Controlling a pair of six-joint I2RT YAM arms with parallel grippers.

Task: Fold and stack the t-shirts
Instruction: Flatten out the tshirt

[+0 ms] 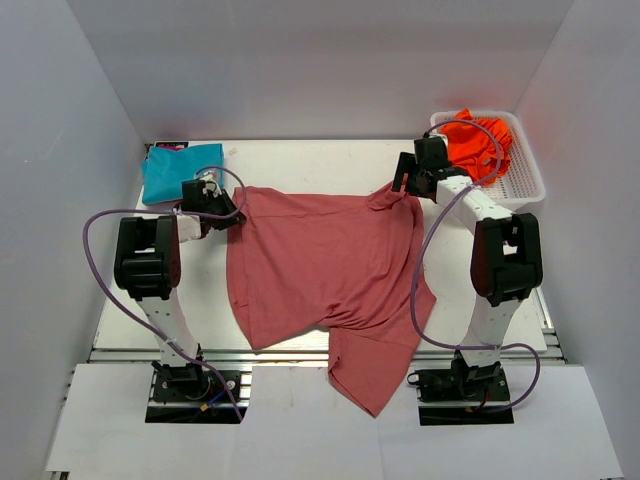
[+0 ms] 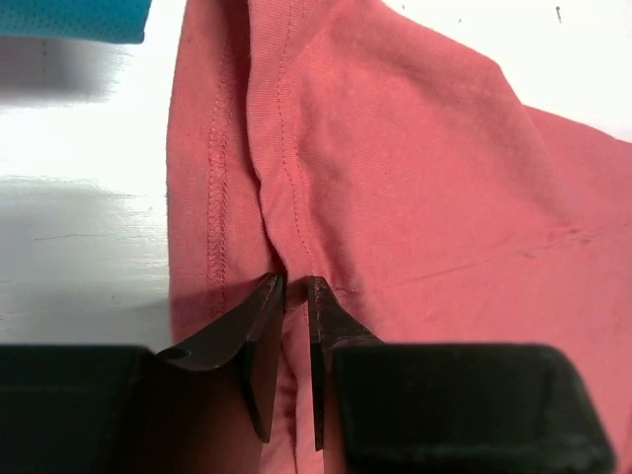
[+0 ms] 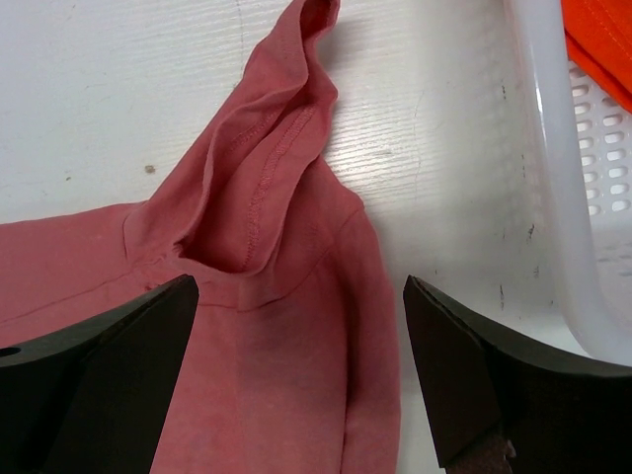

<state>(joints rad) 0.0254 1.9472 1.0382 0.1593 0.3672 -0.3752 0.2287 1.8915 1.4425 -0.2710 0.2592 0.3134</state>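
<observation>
Step in hand: judged as taking both upper corners of the salmon t-shirt (image 1: 325, 265) to straighten it for folding
Left gripper (image 2: 294, 286): jaws nearly together, pinching a ridge of the salmon cloth beside the stitched hem; at the shirt's upper left corner in the top view
Right gripper (image 3: 301, 296): released, jaws spread wide; the sleeve and shoulder seam lie between and ahead of the fingers, no contact visible
Shirt position: centre of the table (image 1: 300, 165), a sleeve hanging over the near edge at lower centre
Doing it well: the right jaws should come down astride the shoulder seam, not the loose sleeve tip; take both layers; lift both corners evenly so the cloth does not skew
Other shirts: teal t-shirt (image 1: 172, 170) folded at upper left; orange t-shirt (image 1: 475, 140) in the basket (image 1: 525, 175) at upper right
</observation>
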